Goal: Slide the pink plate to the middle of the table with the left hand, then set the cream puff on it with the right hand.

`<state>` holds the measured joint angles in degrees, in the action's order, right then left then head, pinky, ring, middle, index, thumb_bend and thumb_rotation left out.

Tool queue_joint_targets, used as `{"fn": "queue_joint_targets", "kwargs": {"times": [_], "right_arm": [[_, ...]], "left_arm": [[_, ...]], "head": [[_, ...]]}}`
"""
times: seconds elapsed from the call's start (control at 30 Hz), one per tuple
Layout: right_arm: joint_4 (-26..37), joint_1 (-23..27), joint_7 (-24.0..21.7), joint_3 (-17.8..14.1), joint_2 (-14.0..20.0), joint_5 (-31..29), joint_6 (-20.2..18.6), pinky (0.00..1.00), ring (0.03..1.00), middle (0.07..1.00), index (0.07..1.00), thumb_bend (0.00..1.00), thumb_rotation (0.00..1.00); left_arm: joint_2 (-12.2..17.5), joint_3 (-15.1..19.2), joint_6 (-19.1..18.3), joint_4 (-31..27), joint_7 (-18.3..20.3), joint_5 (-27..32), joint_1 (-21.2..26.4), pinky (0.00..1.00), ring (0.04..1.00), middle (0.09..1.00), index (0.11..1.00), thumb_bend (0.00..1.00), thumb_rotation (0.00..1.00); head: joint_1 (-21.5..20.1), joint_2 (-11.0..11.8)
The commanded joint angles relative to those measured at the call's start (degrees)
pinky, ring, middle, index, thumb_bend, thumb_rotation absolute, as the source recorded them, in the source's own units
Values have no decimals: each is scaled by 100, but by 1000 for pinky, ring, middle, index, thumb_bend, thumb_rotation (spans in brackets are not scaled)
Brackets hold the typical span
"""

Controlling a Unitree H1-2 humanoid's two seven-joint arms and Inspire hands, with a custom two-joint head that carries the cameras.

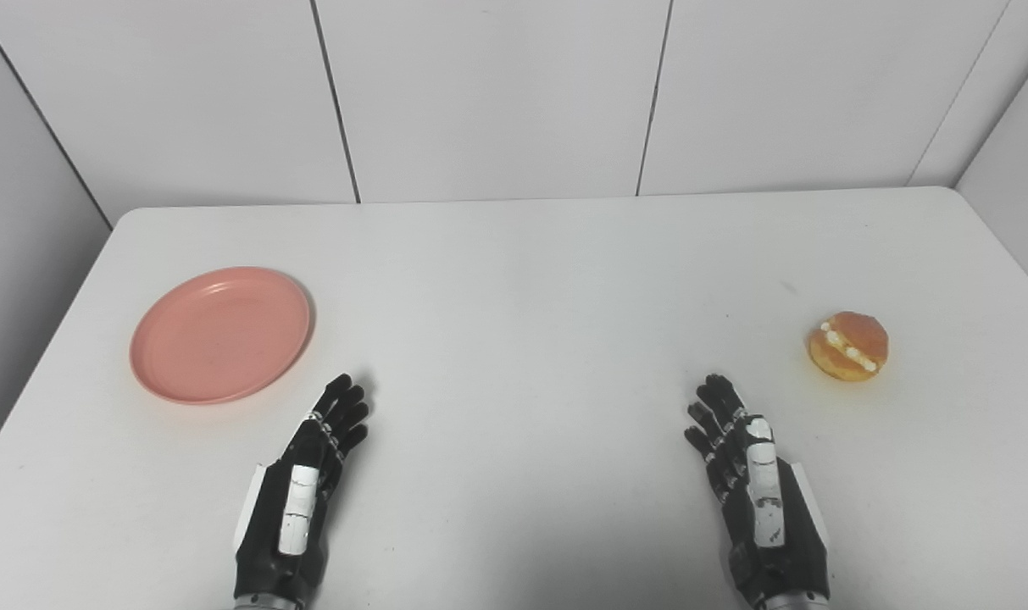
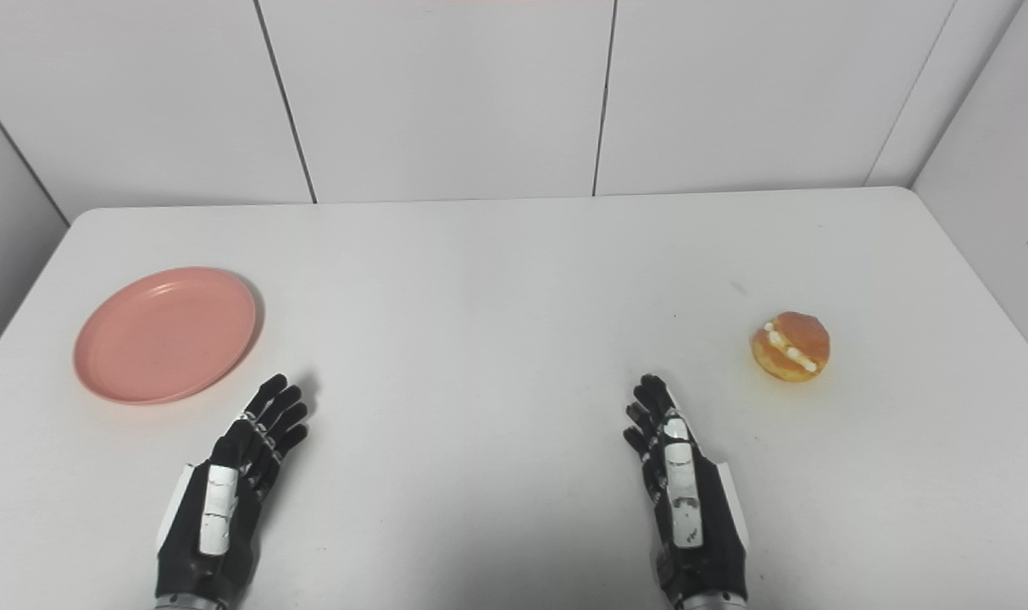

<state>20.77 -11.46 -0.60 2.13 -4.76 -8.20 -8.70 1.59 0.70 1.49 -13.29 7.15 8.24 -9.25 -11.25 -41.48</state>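
Nearest the lower edge: left hand [image 1: 297, 500] entering from bottom left, held edge-on above the white table [image 1: 522, 339], fingers [image 1: 344, 411] extended forward and slightly spread, grasping nothing. Not in contact with any object. Shadow visible on the tabletop just beyond the fingertips.

Opposite, at matching depth: right hand [image 1: 755, 491] entering from bottom right, likewise edge-on, fingers [image 1: 713, 411] stretched out and a little apart, released and empty. Both hands well apart from each other, bare tabletop between them.

Further out, left side: pink plate [image 1: 221, 335] lying flat on the table, upright, nothing on it. Positioned near the table's left edge, not at the middle. Near rim just beyond and to the left of the left hand's fingertips; no contact observed.

Further out, right side: cream puff [image 1: 848, 346] resting on the tabletop near the right edge, golden-brown shell with a white cream line showing along its split. Located beyond and to the right of the right hand, apart from it. Untouched.

Centre of the table unoccupied by either task item. Small dark mark [image 1: 787, 287] noted on the surface behind and left of the cream puff.

Farthest: white panelled wall [image 1: 497, 93] behind the table's rear edge, dark vertical seams between panels; side walls angling in at both edges.
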Motion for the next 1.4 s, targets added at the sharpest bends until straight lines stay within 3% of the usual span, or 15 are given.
{"fn": "queue_joint_targets", "kwargs": {"times": [0.0,0.43,0.8,1.03,1.37], "right_arm": [[193,-122,-40,25,35,-35,-61,931,933,934,908,833,967],[221,-116,-41,47,43,9,-128,936,930,935,913,828,979],[194,-123,-55,11,65,-35,-118,932,927,932,909,834,975],[-26,-160,-253,-183,264,-257,96,962,942,940,910,837,986],[-633,-83,-658,-609,591,-672,479,1000,974,969,951,816,1000]], "left_arm": [[2,4,92,-72,-56,-41,-165,964,942,953,904,869,923],[-9,-8,41,-74,-105,-105,-165,1000,963,969,935,880,946],[-37,-11,239,115,-114,-142,-143,1000,980,981,955,882,935],[-217,-236,439,291,-189,-323,-159,1000,976,980,954,897,924],[-546,-771,684,463,-684,-908,-187,986,972,969,940,888,913]], "head": [[11,-17],[3,-33],[129,41],[867,412],[1787,1019]]}}
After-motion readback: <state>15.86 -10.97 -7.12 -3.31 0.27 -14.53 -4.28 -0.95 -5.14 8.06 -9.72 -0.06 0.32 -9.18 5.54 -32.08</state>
